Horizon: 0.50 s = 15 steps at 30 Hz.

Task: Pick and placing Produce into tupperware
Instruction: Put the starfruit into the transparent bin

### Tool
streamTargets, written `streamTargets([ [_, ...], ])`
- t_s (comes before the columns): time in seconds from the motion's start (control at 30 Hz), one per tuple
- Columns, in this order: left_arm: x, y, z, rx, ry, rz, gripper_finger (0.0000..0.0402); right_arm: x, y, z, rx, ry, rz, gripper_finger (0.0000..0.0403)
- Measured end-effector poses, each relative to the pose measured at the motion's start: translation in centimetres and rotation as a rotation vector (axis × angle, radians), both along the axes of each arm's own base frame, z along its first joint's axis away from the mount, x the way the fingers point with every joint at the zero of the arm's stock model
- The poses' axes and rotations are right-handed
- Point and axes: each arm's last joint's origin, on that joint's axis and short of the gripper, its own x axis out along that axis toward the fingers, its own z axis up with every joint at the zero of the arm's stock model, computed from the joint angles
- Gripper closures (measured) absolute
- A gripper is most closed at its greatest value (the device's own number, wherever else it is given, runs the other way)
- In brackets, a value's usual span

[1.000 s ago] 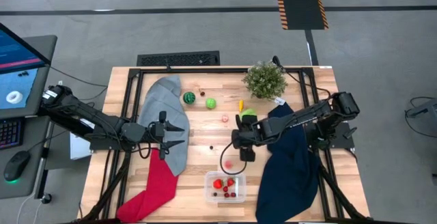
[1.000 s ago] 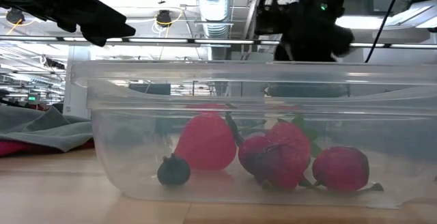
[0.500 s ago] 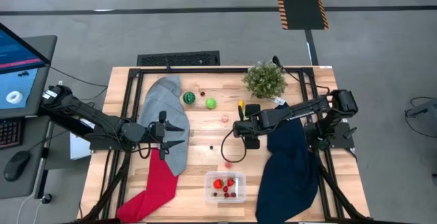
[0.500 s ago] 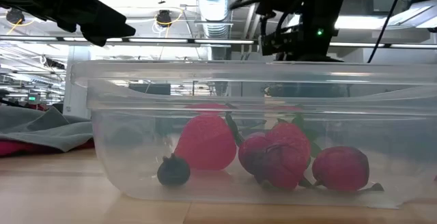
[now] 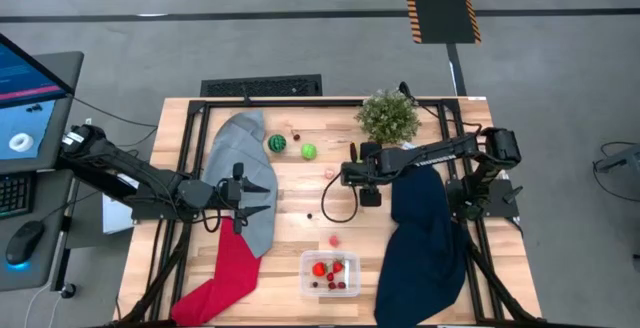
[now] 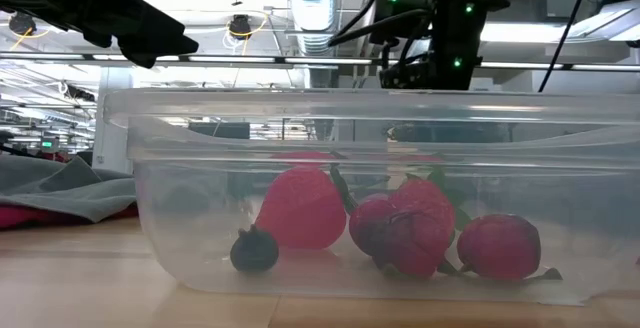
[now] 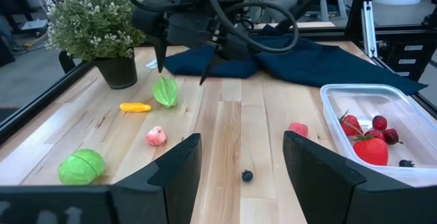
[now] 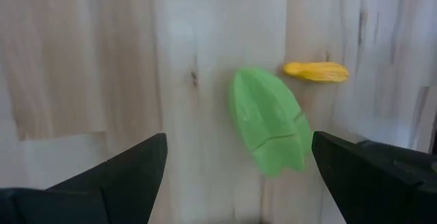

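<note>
The right gripper, jaws wide apart and empty, had swung up from just above the tupperware at lower centre to hover over the green leafy piece and yellow piece near the plant. A small red piece lay on the wood just above the container, probably dropped short. The left gripper, half open, stayed over the grey cloth.
</note>
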Motion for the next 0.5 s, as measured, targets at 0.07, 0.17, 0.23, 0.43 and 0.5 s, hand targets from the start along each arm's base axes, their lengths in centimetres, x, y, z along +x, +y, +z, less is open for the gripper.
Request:
streamTargets([
  [0.07,0.0,0.0,0.0,0.000,0.000,0.000,0.0203,0.0,-0.4,0.0,0.017,0.002,-0.007,0.0015],
  [0.17,0.0,0.0,0.0,0.000,0.000,-0.001,0.0203,0.1,-0.9,-0.4,0.028,0.009,-0.013,0.0015],
  [0.23,0.0,0.0,0.0,-0.001,0.001,-0.004,0.0203,0.1,-1.1,-0.6,0.033,0.028,-0.013,0.0015],
  [0.43,0.0,0.0,0.0,0.000,0.001,-0.004,0.0203,0.1,-1.7,-0.5,0.040,0.018,-0.018,0.0015],
  [0.5,0.0,0.0,0.0,0.000,0.001,-0.004,0.0203,0.1,-2.0,-0.5,0.045,0.019,-0.028,0.0015],
])
